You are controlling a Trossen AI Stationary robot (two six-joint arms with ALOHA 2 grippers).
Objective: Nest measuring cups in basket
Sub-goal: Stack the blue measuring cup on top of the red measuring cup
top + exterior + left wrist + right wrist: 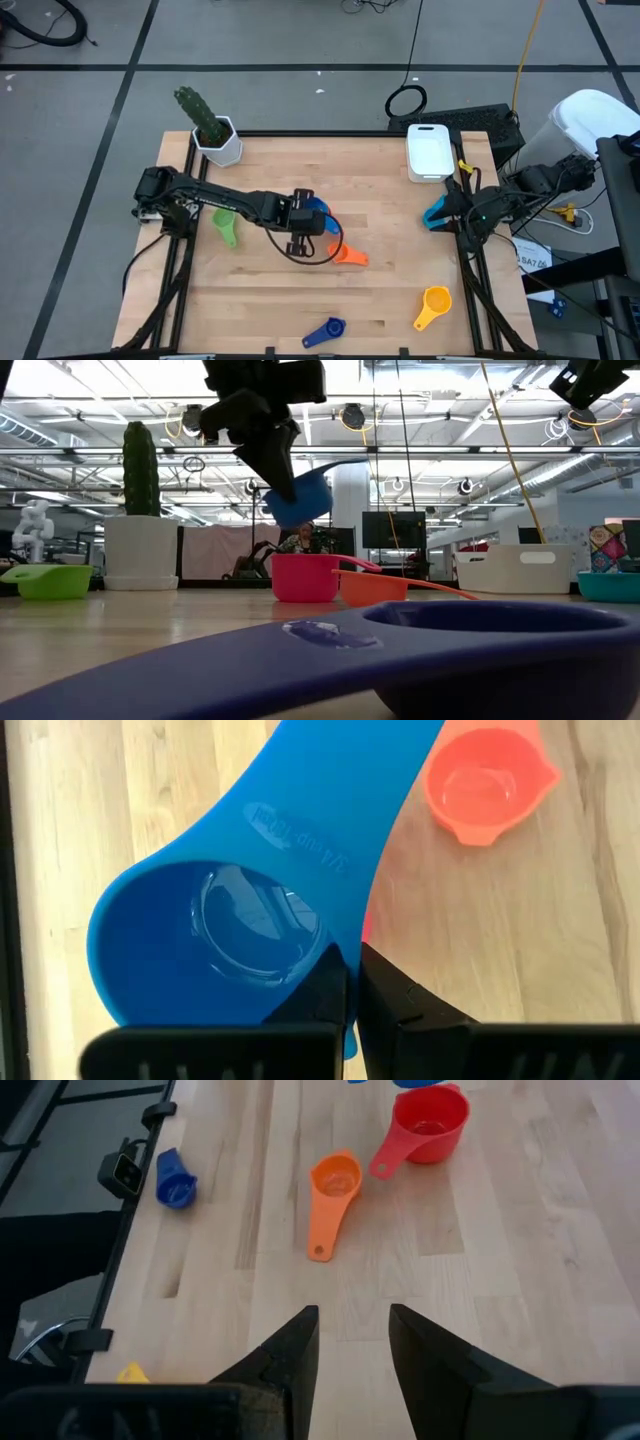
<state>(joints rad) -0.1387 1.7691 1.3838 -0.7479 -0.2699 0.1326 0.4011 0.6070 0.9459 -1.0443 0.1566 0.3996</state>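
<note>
The left gripper, near the table's middle, was clamped on a blue cup, lifted clear for carrying. The basket sat at the far right corner. The right gripper waited at the right edge, fingers apart.

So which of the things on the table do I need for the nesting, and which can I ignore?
For the job:
- blue cup, held off the table by the left gripper
- red cup
- orange cup
- green cup
- yellow cup
- dark blue cup
- teal cup
- white basket

Just lying about:
- cactus pot
- black cable loop, off the table
</note>
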